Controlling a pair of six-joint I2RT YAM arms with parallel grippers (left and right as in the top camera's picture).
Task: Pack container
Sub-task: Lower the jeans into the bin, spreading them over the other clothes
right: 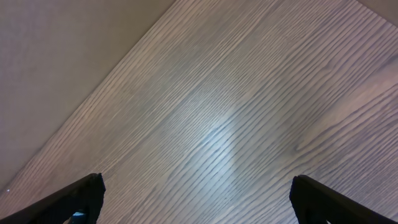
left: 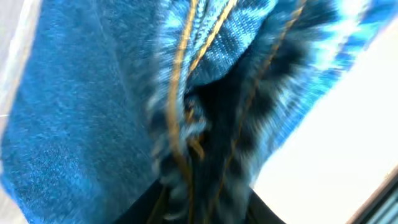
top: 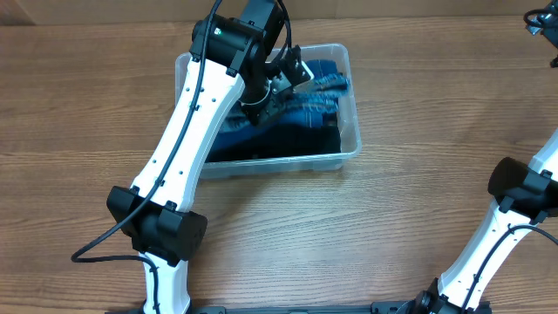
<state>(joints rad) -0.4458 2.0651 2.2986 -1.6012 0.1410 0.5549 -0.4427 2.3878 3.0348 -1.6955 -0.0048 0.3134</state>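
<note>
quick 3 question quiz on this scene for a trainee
1. True or false: the blue denim garment lies in the clear rectangular plastic container.
2. The left gripper is: A) at the container, close to the denim B) over bare table C) out of view.
3. Fill in: the right gripper has its fingers ___ above the wooden table.
Key: 1 true; 2 A; 3 open.

container showing clear glossy plastic | jeans showing rough woven blue denim, tan stitching, fraying edges | worktop showing smooth wood grain, catching soft sheen | left arm showing smooth white casing
</note>
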